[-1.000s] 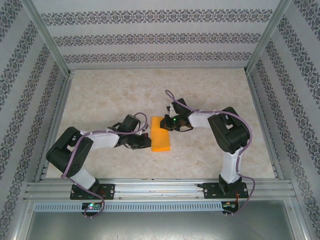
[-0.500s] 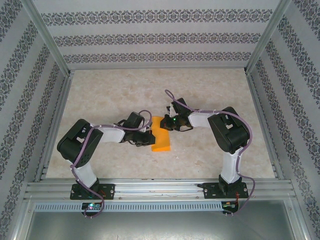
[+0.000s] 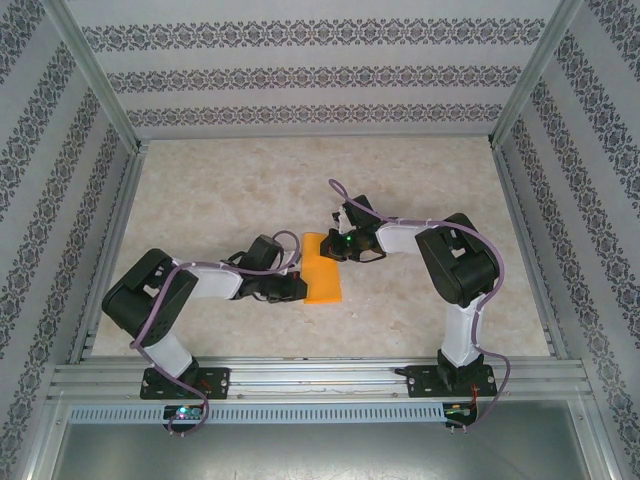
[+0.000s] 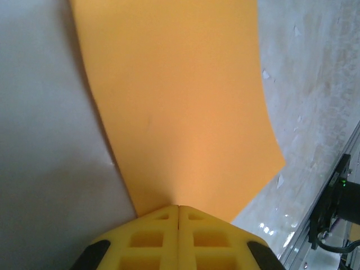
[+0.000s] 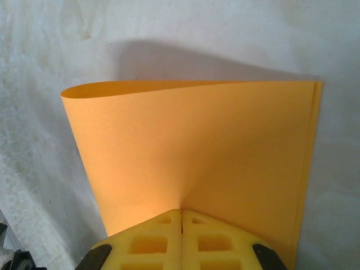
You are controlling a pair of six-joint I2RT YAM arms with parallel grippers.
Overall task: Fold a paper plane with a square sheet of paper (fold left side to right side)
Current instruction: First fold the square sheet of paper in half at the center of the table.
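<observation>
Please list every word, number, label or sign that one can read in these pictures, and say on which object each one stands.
There is no readable text.
The orange paper is plain and unmarked.
The walls carry only an ornamental pattern, with no letters or numbers.

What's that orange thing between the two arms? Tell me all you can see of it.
It is a sheet of paper, thin, plain bright orange and unmarked, doubled over into a narrow rectangle. One long side is a soft, rounded bend, not yet creased flat; opposite, its two edges nearly meet. It lies on the pale marbled table. The shut left gripper and shut right gripper each touch it.
</observation>
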